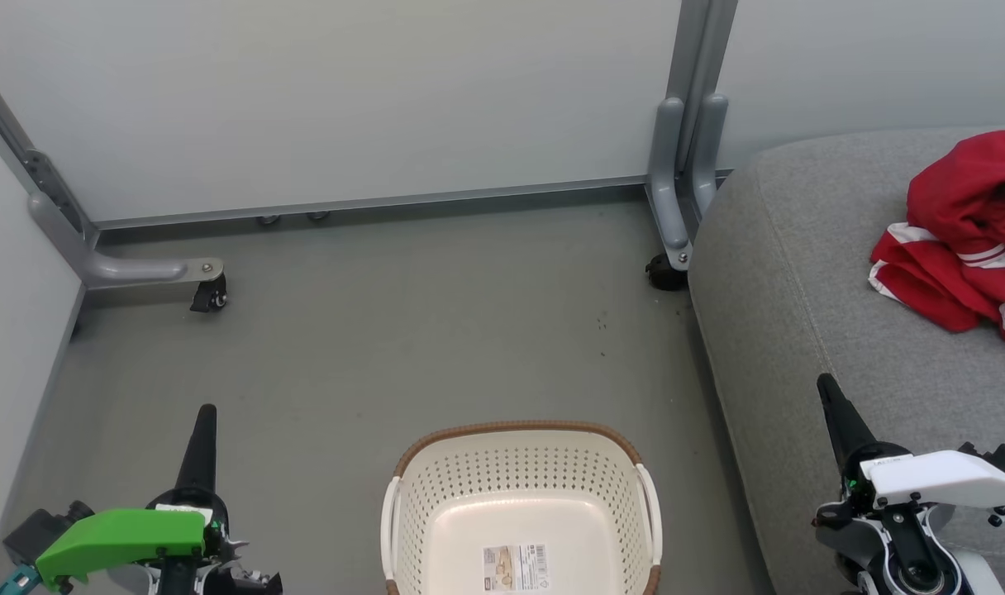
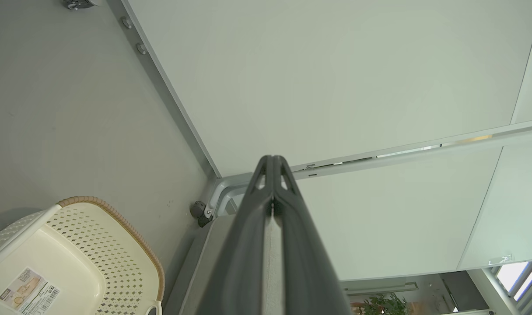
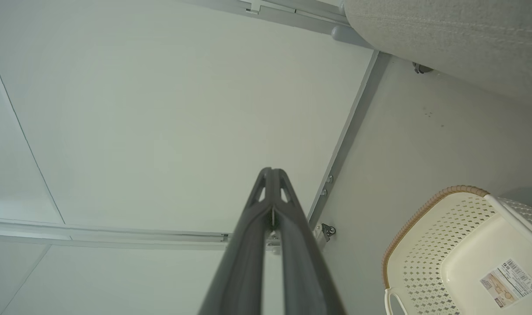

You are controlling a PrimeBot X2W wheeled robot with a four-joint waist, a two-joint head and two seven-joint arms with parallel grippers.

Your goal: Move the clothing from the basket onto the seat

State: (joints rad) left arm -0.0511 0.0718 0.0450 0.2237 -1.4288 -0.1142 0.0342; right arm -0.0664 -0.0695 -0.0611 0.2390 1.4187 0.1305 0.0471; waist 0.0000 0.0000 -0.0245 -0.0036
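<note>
The cream basket (image 1: 519,446) with a brown rim stands on the floor at the bottom centre, holding nothing but its bottom sticker; it also shows as the basket (image 2: 95,245) and the basket (image 3: 428,245) in the wrist views. Red clothing (image 1: 961,231) with white stripes lies bunched on the grey seat (image 1: 800,289) at the right. My left gripper (image 1: 207,411) is shut and empty, left of the basket. My right gripper (image 1: 822,382) is shut and empty, over the seat's near part, well short of the clothing. Both wrist views show the fingers pressed together: left gripper (image 2: 272,158), right gripper (image 3: 272,170).
Pale partition panels (image 1: 345,91) close off the back and left. Their grey metal feet with castors stand on the floor: one foot (image 1: 139,268) at the back left, another foot (image 1: 676,215) beside the seat's far corner. Grey floor (image 1: 428,330) lies between basket and panels.
</note>
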